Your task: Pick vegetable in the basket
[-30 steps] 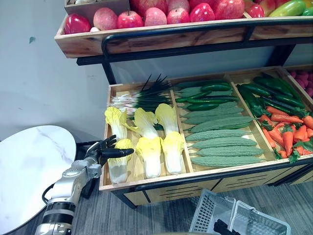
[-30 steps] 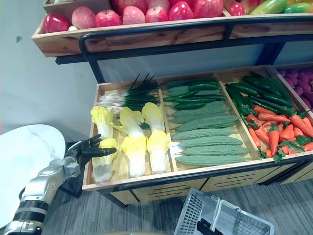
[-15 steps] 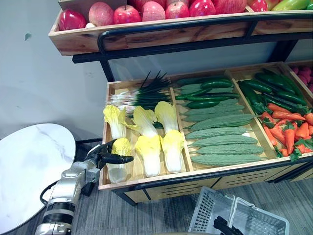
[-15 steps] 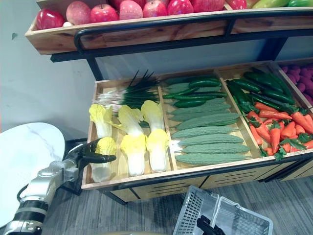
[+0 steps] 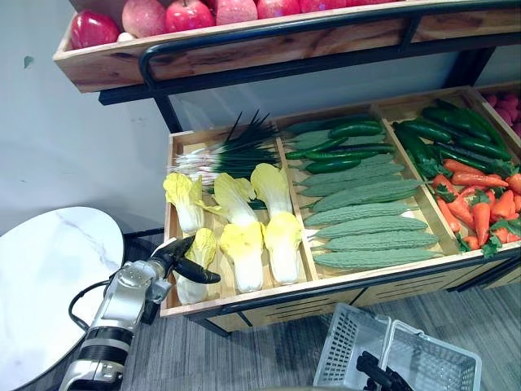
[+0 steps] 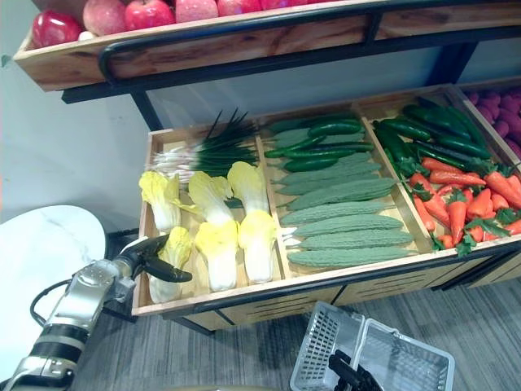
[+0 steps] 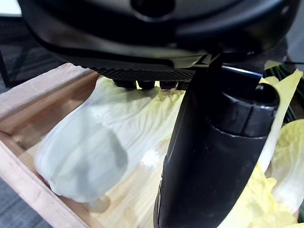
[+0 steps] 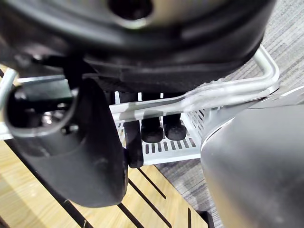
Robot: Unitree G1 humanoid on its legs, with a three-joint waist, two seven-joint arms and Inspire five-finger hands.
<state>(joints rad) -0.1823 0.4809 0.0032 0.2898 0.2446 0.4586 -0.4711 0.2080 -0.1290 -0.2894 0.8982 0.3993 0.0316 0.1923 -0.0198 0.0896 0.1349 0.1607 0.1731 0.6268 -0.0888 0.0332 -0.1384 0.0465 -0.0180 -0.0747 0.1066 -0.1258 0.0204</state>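
Left compartment of the wooden crate (image 5: 244, 296): six napa cabbages in two rows of three, one bunch of scallions (image 5: 236, 155) behind them; one grey basket (image 5: 411, 358) on the floor in front. Target cabbage (image 5: 204, 247) is front-left, flat on the boards, long axis front-to-back, white base toward the crate's front edge, yellow leaf tip toward the back. Left hand (image 5: 166, 261) straddles it, fingers spread over one flank with tips touching, thumb out across the base, not clamped; right hand (image 8: 152, 128) has its fingers hooked round the basket handle (image 8: 228, 92).
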